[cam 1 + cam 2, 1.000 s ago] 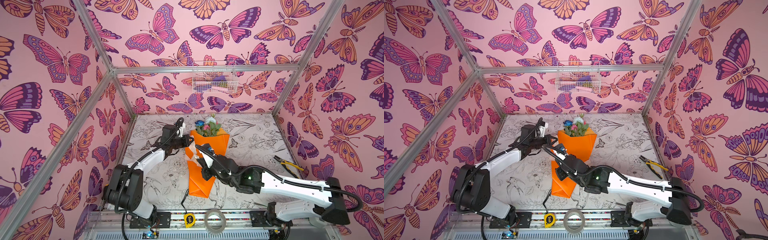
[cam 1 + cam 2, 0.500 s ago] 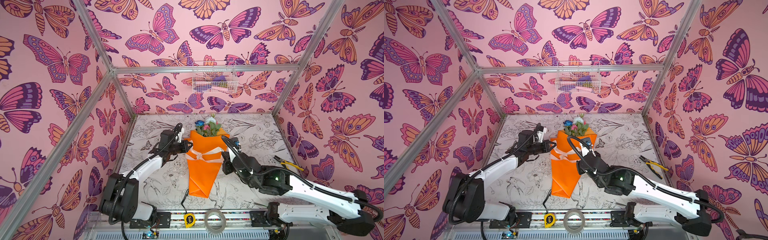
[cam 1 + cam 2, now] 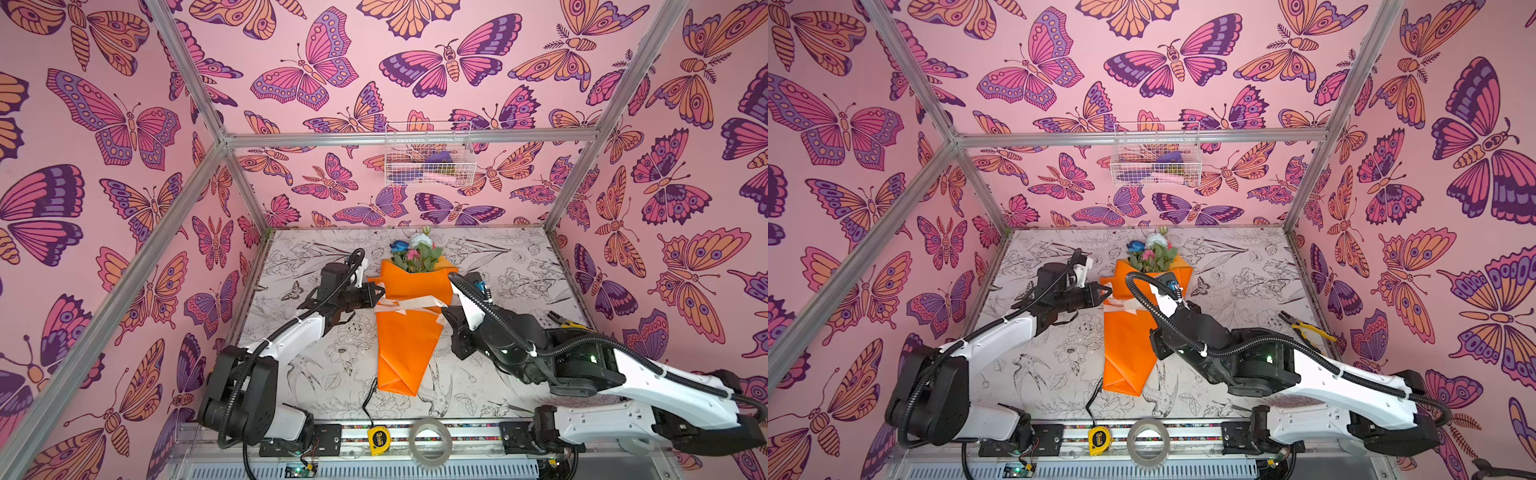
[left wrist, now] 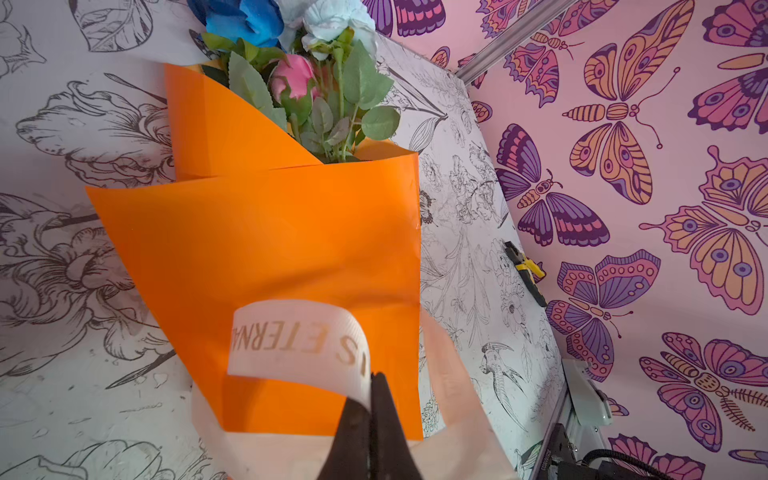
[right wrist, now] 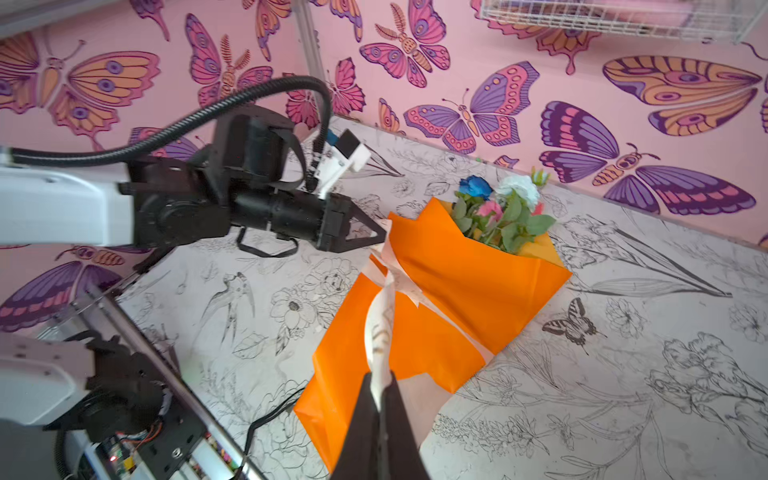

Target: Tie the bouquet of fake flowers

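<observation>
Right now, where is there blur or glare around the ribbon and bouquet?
Left wrist view: the ribbon lettering is sharp, its nearer loop and the left gripper blurred. Right wrist view: the right gripper is soft. In both top views: even light, crisp bouquet of fake flowers, no strong glare.

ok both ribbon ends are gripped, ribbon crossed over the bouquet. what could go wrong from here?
1. The ribbon is pinched only at the very tips of the left gripper and right gripper; a harder pull may slip it out.
2. The bouquet lies loose on the table; an uneven pull could drag or twist it.
3. It tapers, so the ribbon may slide toward its narrow end instead of cinching.
</observation>
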`<state>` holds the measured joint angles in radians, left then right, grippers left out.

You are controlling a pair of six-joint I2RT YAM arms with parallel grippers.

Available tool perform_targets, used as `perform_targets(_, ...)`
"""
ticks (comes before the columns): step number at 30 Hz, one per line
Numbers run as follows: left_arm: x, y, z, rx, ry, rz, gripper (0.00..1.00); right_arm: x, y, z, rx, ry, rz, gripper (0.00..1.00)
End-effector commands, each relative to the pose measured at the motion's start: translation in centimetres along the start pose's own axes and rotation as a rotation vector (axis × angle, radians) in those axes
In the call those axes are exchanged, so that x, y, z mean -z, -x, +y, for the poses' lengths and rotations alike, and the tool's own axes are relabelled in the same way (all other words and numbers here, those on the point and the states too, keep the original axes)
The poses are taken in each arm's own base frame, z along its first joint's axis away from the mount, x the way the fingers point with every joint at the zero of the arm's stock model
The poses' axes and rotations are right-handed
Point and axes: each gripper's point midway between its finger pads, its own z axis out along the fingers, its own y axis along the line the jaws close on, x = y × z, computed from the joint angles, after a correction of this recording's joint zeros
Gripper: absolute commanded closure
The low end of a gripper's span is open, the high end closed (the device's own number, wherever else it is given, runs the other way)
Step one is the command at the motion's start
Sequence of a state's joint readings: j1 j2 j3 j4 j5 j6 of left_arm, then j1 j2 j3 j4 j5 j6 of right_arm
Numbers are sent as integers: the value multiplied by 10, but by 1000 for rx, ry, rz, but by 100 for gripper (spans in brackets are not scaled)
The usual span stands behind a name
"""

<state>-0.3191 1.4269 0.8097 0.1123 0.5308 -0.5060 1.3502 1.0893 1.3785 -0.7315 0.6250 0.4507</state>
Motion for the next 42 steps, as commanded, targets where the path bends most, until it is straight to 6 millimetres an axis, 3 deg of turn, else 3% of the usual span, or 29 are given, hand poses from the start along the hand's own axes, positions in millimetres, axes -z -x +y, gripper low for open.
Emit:
perform_targets(1,-3,-6,6,-6,11,3,100,15,8,2,79,6,4,100)
perform_targets(6,4,-4,8,-19,37,-28,100,25,8,-3,61,23,14,100)
perform_targets(11,18,4,6,-54,66,-100,100,31,-5,-51,35,-196,18,100)
perform_targets(15,39,15,-7,-131,72,-196,100,17,-29,-65,3,-249,72,100)
perform_targets(21,60,6,-28,-344,146,-286,100,-22,-65,-71,-75,-236,223,100)
perform_targets(24,68,-3,-37,-455,203,-331,100,-37,-74,-71,-100,-228,267,100)
perform_targets(33,95,-18,-49,-745,423,-463,100,-59,-80,-66,-131,-178,312,100)
perform_targets(38,101,-21,-47,-807,520,-489,100,-66,-82,-63,-144,-162,332,100)
perform_targets(42,111,-10,-39,-784,642,-524,100,-73,-87,-57,-163,-125,359,100)
